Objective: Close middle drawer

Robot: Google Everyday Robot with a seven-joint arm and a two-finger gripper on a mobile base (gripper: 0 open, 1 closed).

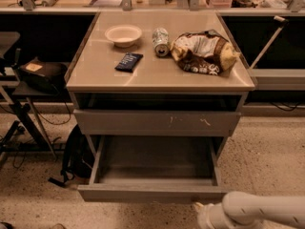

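Mid drawer (152, 193): wide, shallow, grey, plain front, pulled far out, level. Gripper (197, 208) near front's right part.

On the table (95, 73) — one bowl (123, 34), one can (161, 41), one packet (128, 61), one snack bag (204, 52); beside it, one tool (198, 208)

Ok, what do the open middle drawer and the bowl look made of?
The middle drawer looks like painted metal or laminate: matte grey, even colour, no grain. The bowl is probably paper or plastic: pale, dull, thin rim. The gripper sits at bottom right, near the drawer's front.
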